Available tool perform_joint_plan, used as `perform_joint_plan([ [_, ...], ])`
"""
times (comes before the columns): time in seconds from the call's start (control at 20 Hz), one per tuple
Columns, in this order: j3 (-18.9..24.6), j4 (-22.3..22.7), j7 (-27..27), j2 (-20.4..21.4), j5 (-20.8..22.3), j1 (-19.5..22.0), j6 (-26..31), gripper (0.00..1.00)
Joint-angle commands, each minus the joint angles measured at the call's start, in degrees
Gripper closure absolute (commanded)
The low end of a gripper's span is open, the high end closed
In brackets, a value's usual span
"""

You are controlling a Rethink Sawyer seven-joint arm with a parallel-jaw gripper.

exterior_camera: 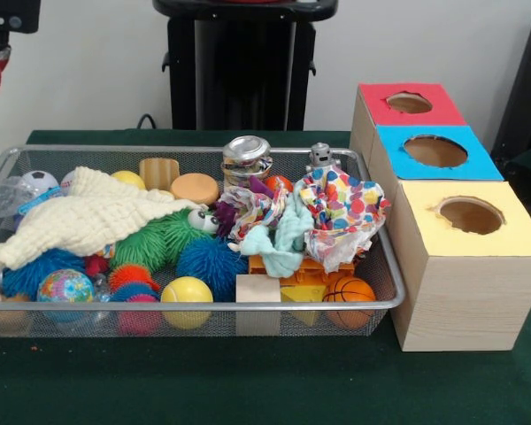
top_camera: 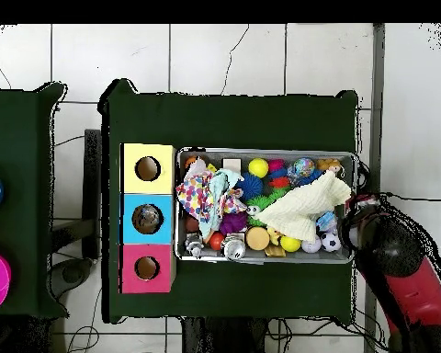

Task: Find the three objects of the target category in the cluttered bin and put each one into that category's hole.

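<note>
Gripper [top_camera: 360, 213]: I can't tell its opening from either view; the arm [top_camera: 410, 276] sits just off the bin [exterior_camera: 248, 305] at the bottle end. One clear bottle with blue label [exterior_camera: 19, 197] lies in that corner, partly under the cream cloth [exterior_camera: 93, 221]. Red-faced hole [exterior_camera: 409, 103] is on the wooden box beside the bin's opposite end.

Cream knit cloth [exterior_camera: 88, 217], polka-dot rag [exterior_camera: 350, 212], yellow ball [exterior_camera: 187, 292], seemingly red-faced hole [exterior_camera: 409, 103].
</note>
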State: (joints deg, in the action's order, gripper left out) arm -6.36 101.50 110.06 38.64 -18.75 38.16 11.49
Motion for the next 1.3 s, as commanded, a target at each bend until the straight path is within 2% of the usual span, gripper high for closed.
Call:
perform_joint_plan([
  [0.05,5.24,4.64,7.57,0.21,2.22,0.07,-2.59,0.00],
  [0.95,4.24,7.36,9.58,2.34,1.15,-1.82,-2.92,0.00],
  [1.3,6.28,9.11,9.90,2.60,0.52,-0.98,-3.56,0.00],
])
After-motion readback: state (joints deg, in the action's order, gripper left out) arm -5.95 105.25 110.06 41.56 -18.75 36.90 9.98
